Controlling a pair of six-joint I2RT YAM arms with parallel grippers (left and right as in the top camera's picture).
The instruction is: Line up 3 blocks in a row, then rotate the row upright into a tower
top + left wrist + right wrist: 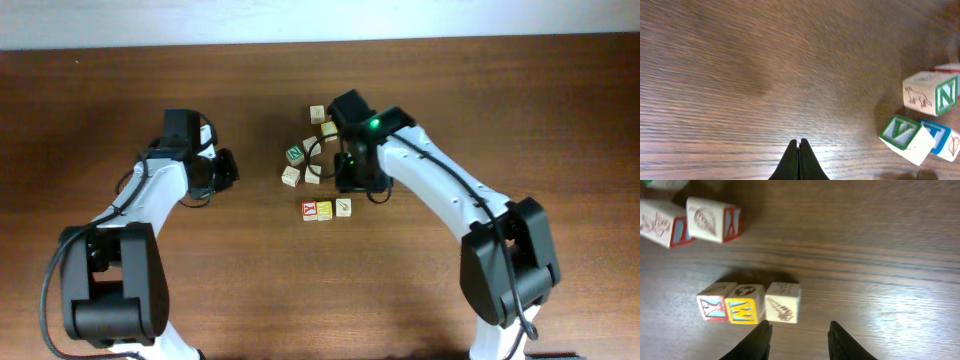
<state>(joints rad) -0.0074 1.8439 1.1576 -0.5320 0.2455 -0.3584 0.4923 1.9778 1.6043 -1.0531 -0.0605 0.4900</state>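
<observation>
Three blocks stand in a row on the table: a red block (711,307) (310,210), a yellow W block (744,305) (325,209) and a pale block with a shell picture (783,302) (343,207). My right gripper (799,327) (352,186) hovers just behind the row, open, with nothing between its fingers. More blocks (295,154) lie in a loose cluster behind it. My left gripper (799,142) (228,168) is shut and empty, left of the cluster. A green N block (932,92) and a green V block (902,135) show at its right.
Two more blocks, one with a leaf picture (714,219), another beside it (660,222), lie beyond the row. Two blocks (317,112) sit farthest back, by the right arm's wrist. The brown wooden table (500,100) ends at a pale strip along the far side.
</observation>
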